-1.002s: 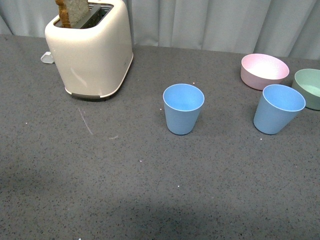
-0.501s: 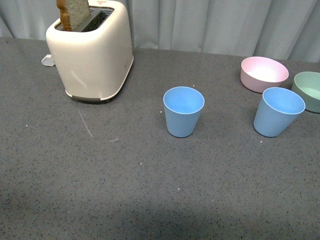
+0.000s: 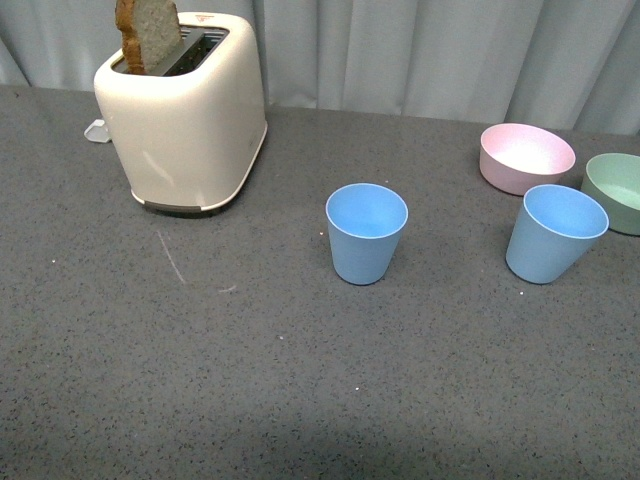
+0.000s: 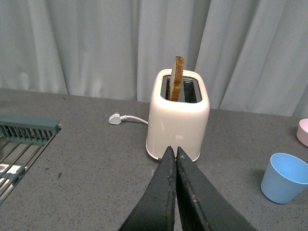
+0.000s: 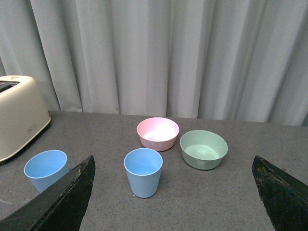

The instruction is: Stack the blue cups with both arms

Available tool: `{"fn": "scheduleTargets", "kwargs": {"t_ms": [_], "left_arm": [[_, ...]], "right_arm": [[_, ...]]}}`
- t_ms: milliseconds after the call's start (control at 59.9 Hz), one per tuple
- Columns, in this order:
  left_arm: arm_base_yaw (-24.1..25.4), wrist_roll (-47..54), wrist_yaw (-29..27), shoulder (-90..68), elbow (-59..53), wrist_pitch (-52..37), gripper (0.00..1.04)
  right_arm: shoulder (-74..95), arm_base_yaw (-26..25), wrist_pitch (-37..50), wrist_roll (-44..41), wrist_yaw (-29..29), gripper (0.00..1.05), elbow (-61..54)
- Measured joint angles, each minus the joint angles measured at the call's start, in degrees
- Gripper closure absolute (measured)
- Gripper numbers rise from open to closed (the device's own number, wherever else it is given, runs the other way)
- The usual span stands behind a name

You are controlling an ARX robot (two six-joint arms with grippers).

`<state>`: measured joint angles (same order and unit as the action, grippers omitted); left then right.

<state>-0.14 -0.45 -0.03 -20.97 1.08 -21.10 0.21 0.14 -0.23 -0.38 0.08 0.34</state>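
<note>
**1. Cropped or obscured items**
- The pale-green round bowl [image 3: 617,190] is cut by the right edge of the front view.
- The slice of brown toast [image 3: 147,35] standing in the cream two-slot toaster [image 3: 185,120] is cut at the top of that view.
- The white mains plug [image 3: 97,130] is partly hidden behind the toaster.
- In the left wrist view, the grey-green slatted dish rack [image 4: 24,130], one cup and the pink round bowl [image 3: 527,157] are each only partly in frame.
- The right wrist view crops the toaster.

**2. Task items**
- The centre light-blue tapered plastic cup [image 3: 366,235] stands upright, mouth up, on the dark grey speckled table [image 3: 300,380]. It is to the right of the toaster, nearer the camera and apart from it.
- The right-hand light-blue tapered plastic cup [image 3: 553,235] stands upright just in front of the pink bowl and near the green bowl.
- The two cups are well apart and unstacked.

**3. Claws (seen in the wrist views only)**
- Left claw [image 4: 173,150]: the black fingers are pressed together with nothing between them. They point toward the toaster.
- Right claw [image 5: 173,161]: the fingers are spread wide and hold nothing. The right-hand cup and both bowls show beyond the gap.

**4. View differences**
- The dish rack and the plug's white cord appear in the left wrist view alone.
- The right wrist view shows the green bowl whole.
</note>
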Motion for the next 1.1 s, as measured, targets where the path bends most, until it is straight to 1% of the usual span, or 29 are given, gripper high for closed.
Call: {"fn": "scheduleTargets", "kwargs": {"t_ms": [601,635,668,702,869,936,952,1036,1103], "left_arm": [[-0.02,0.00,0.00,11.17,0.00,11.10,1.01],[0.00,0.00,-0.02,13.20,0.02,12.87,1.01],[0.00,0.02,0.04,16.33,0.02,18.05,1.01],[0.00,0.00,0.04,18.32,0.02,20.09,1.01],[0.00,0.00,0.02,20.65,0.02,20.96,1.01],[0.00,0.00,0.04,20.65,0.02,20.96,0.85],[0.00,0.00,0.04,20.68,0.02,20.96,0.84],[0.00,0.00,0.04,20.72,0.02,20.96,0.67],[0.00,0.00,0.04,20.72,0.02,20.96,0.57]], "right_arm": [[0.00,0.00,0.00,0.00,0.00,0.10,0.00],[0.00,0.00,0.00,0.00,0.00,0.10,0.00],[0.00,0.00,0.00,0.00,0.00,0.10,0.00],[0.00,0.00,0.00,0.00,0.00,0.10,0.00],[0.00,0.00,0.00,0.00,0.00,0.10,0.00],[0.00,0.00,0.00,0.00,0.00,0.10,0.00],[0.00,0.00,0.00,0.02,0.02,0.10,0.00],[0.00,0.00,0.00,0.00,0.00,0.10,0.00],[0.00,0.00,0.00,0.00,0.00,0.10,0.00]]}}
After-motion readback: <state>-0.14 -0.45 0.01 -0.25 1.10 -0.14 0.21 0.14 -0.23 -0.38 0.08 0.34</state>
